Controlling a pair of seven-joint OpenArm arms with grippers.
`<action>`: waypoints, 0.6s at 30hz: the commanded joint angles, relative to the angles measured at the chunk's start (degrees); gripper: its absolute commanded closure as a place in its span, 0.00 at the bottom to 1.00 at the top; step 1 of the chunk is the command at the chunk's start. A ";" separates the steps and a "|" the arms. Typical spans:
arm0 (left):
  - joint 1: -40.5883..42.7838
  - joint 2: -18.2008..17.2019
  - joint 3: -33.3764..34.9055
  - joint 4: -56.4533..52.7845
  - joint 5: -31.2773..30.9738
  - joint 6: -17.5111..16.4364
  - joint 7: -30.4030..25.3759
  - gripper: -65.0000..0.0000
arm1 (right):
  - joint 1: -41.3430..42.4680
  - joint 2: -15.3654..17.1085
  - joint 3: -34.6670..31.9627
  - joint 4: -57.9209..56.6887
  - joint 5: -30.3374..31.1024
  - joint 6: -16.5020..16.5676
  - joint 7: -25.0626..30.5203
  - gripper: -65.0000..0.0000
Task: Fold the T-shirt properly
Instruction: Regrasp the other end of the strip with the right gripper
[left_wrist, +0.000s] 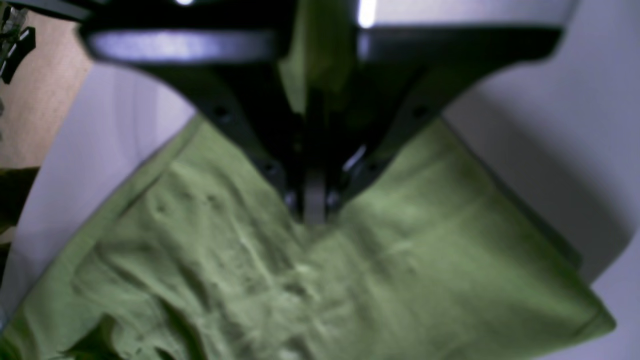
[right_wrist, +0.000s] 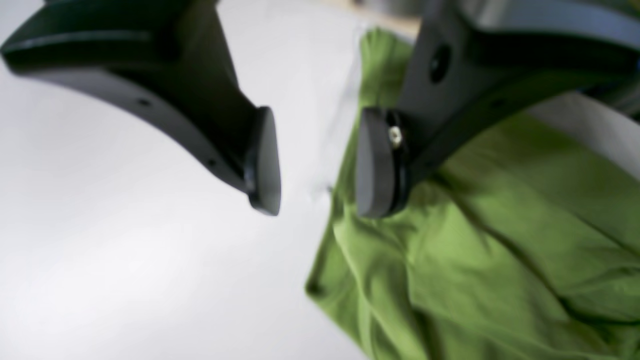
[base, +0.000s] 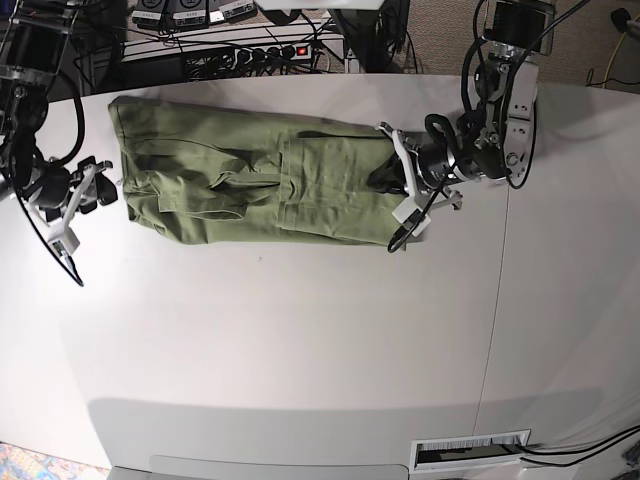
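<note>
Shirt (base: 250, 180): laid out long on the white table (base: 300, 330), between the two grippers.
Left gripper (left_wrist: 314, 210): jaws are closed tight on nothing; green cloth is spread below them.
Right gripper (right_wrist: 317, 162): jaws are parted, nothing is held; the shirt's edge is seen just under one jaw.

both arms are black with white brackets, looping black cables, and flat dark-grey finger pads (right_wrist: 372, 162).

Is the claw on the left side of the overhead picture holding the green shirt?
No. In its wrist view the right gripper stands open beside the T-shirt, with bare table between its pads.
</note>
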 joint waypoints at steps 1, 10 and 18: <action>-0.17 -0.59 -0.17 0.22 2.86 1.09 1.99 1.00 | -0.04 1.42 1.09 0.68 1.03 -0.02 2.12 0.59; -0.15 -0.59 -0.17 0.22 2.62 1.07 1.57 1.00 | -0.92 -2.16 1.22 -6.86 0.46 0.13 7.50 0.59; -0.15 -0.59 -0.17 0.22 2.62 0.87 0.76 1.00 | -0.66 -3.04 1.25 -14.49 0.85 0.20 8.94 0.59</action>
